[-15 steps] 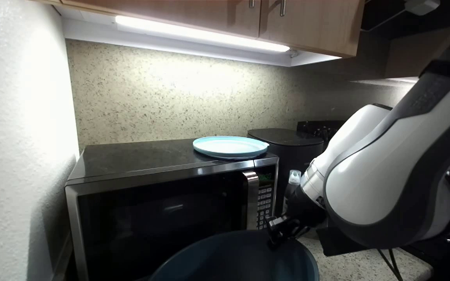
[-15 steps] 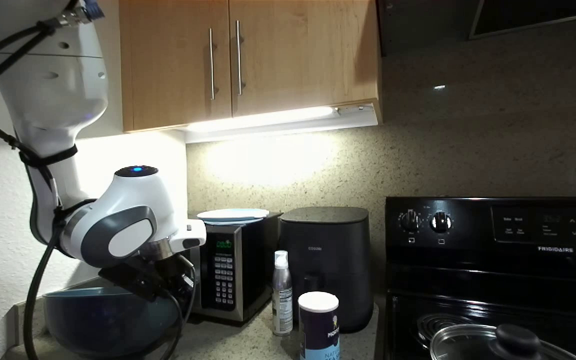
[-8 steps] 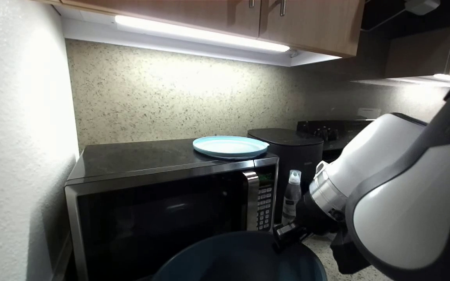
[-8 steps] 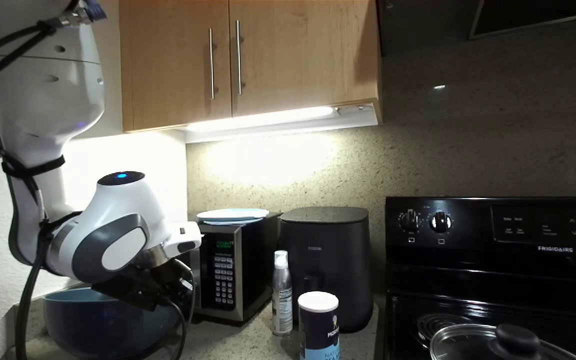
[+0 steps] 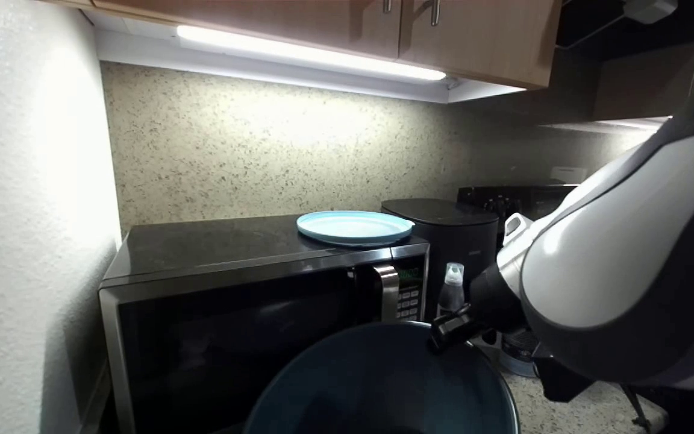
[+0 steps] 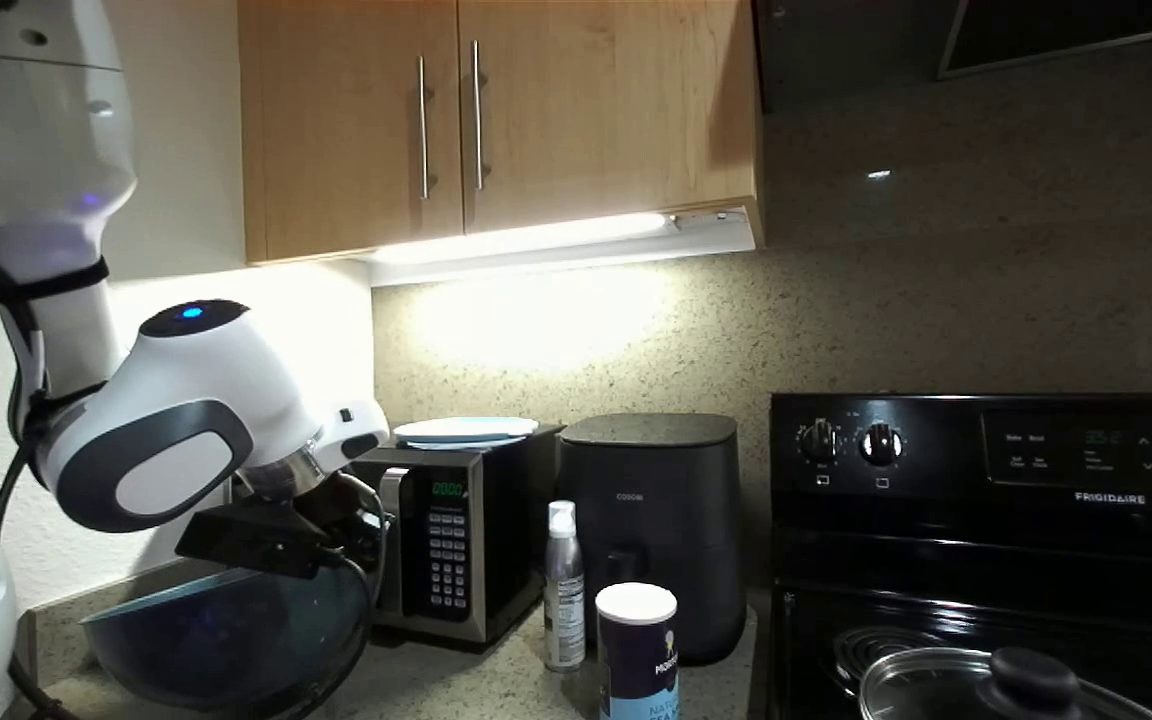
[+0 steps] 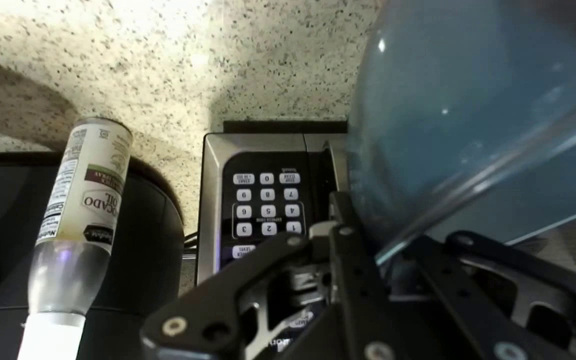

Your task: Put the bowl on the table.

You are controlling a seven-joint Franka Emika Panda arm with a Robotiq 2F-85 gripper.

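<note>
The large dark teal-blue bowl shows in both exterior views, in front of the microwave (image 5: 232, 337), at the bottom (image 5: 377, 392) and at the lower left (image 6: 216, 640). In the wrist view it fills the upper right (image 7: 458, 125). It is tilted, its near-gripper side raised, and hangs from the gripper. My gripper (image 7: 380, 240) has one finger on each side of the bowl's rim and is shut on it. In an exterior view the gripper (image 5: 440, 337) is at the bowl's right rim. The far finger is partly hidden by the bowl; the bowl's base is hidden or cut off.
A pale blue plate (image 5: 356, 226) lies on top of the microwave. A spray bottle (image 6: 564, 590), a salt canister (image 6: 638, 655) and a black air fryer (image 6: 651, 530) stand beside it on the speckled counter (image 6: 456, 690). A stove with a glass lid (image 6: 976, 680) is further right.
The bowl's rim at the gripper has risen and the bowl has become more tilted. The arm has moved up, and leftward in an exterior view, with the bowl held throughout.
</note>
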